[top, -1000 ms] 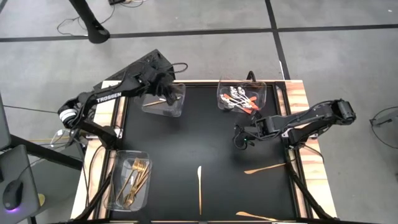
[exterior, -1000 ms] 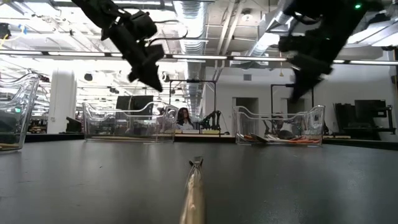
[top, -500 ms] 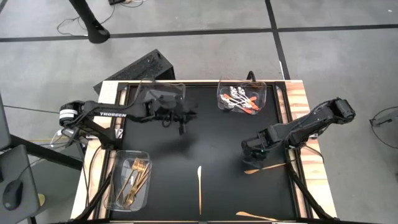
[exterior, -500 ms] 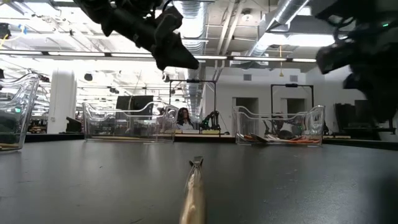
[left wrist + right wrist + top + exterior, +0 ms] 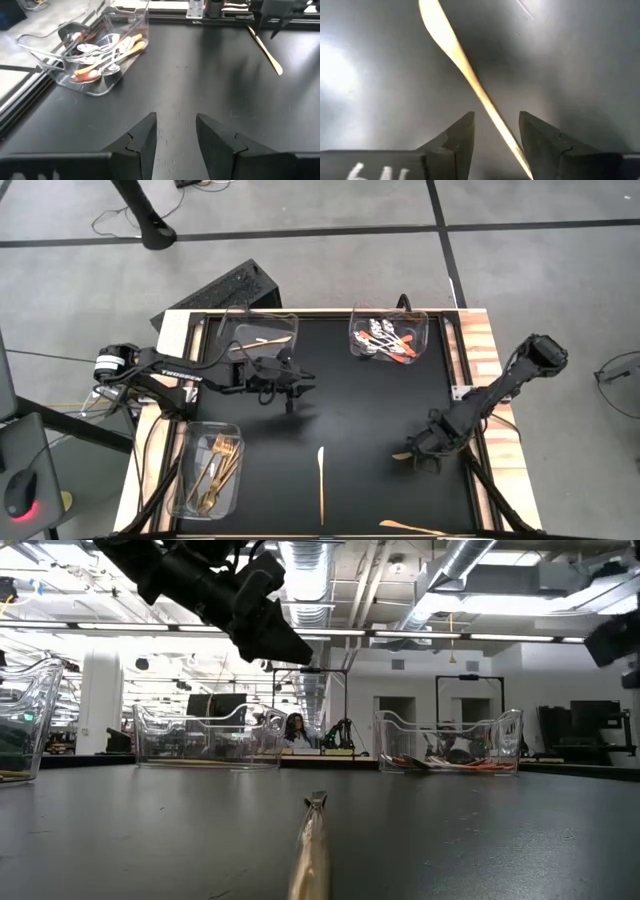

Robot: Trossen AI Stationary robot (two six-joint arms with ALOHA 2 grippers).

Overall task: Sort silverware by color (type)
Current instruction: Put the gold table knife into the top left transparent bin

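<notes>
Several gold knives lie loose on the black mat: one in the middle [image 5: 321, 480], one by the right edge [image 5: 447, 446], one at the near edge [image 5: 410, 527]. My right gripper [image 5: 428, 456] points down, open, over the right-hand knife [image 5: 451, 47], one finger on each side of it and not touching. My left gripper [image 5: 291, 398] hangs open above the bare mat, left of centre. Spoons with orange-red handles [image 5: 102, 52] fill the far right tray [image 5: 388, 338]. Gold forks [image 5: 215, 468] lie in the near left tray. One gold knife [image 5: 262, 340] lies in the far left tray.
The three clear trays stand at the mat's far left [image 5: 262, 338], far right and near left [image 5: 205, 470]. The middle knife [image 5: 312, 845] points toward the low camera. Wooden table edges [image 5: 480, 340] flank the mat. A person sits in the room far behind.
My left gripper has left the far left tray and swung toward the table's middle, a little lower. My right gripper has moved from beside the spoon tray toward the near edge and down, tipping to point down over the right-hand knife.
</notes>
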